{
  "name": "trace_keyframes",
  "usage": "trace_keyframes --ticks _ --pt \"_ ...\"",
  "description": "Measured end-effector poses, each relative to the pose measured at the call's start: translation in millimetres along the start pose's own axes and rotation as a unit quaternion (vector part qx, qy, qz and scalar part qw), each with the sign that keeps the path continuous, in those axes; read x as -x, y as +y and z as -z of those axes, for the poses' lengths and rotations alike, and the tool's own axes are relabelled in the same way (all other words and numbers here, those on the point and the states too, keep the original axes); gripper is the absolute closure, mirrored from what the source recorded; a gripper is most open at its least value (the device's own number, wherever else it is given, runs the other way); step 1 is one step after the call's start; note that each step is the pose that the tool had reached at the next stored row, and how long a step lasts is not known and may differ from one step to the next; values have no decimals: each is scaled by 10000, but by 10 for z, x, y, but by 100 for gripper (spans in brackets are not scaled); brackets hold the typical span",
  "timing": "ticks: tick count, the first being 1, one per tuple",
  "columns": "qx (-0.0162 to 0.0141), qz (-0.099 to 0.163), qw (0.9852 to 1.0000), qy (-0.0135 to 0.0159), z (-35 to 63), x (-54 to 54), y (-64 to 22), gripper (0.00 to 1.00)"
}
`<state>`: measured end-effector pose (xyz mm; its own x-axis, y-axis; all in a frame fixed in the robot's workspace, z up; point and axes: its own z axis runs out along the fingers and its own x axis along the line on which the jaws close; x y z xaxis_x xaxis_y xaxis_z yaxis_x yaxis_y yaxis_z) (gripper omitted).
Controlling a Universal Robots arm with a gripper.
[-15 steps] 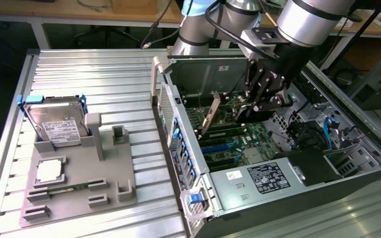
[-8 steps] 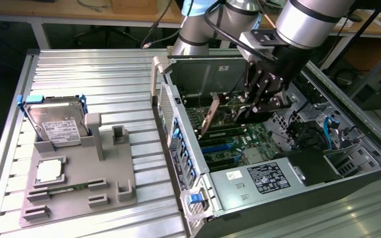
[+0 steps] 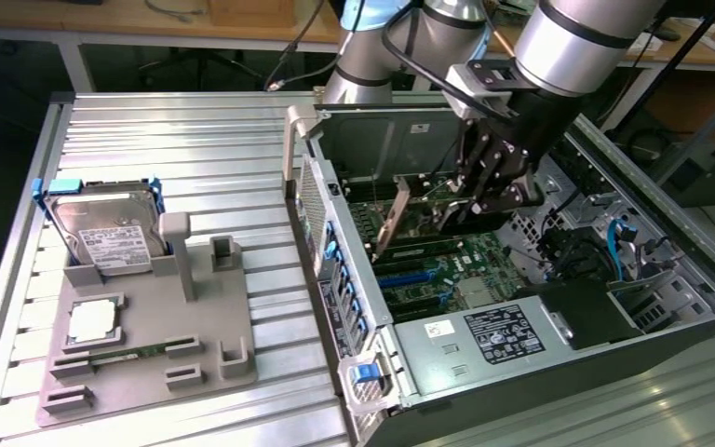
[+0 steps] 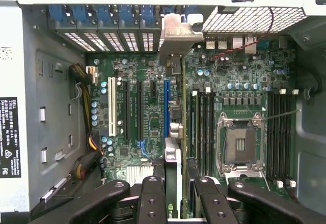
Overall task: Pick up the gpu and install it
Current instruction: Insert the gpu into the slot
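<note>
Gripper (image 3: 497,191) is down inside the open computer case (image 3: 655,233), fingers (image 4: 151,198) clamped on the gpu (image 4: 173,163), one on each flat face of the card. So the card is pinched edge-on between the pads, hanging over the motherboard (image 4: 137,112) and not lying flat.

From the wrist view the gpu's long axis runs straight away from the gripper toward the back wall of the case, parallel to the expansion slots, and it sits just right of the blue slot (image 4: 166,104). Its silver bracket (image 4: 175,38) is at the far end, up against the row of vented slot covers (image 4: 112,40). Can't tell if the edge connector is actually touching the slot.

In the exterior view the card's bracket shows as a thin tilted strip left of the gripper. Off to the exterior view's left, the grey parts tray (image 3: 146,372) sits on the metal table (image 3: 183,130) with the hard drive (image 3: 109,233) standing in it.
</note>
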<state>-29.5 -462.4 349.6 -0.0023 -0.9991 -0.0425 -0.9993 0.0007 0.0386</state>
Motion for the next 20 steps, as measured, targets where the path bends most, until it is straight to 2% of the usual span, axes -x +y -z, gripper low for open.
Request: trace_keyframes --ticks 20 --pt "0 0 10000 0 -106 -5 6 73"
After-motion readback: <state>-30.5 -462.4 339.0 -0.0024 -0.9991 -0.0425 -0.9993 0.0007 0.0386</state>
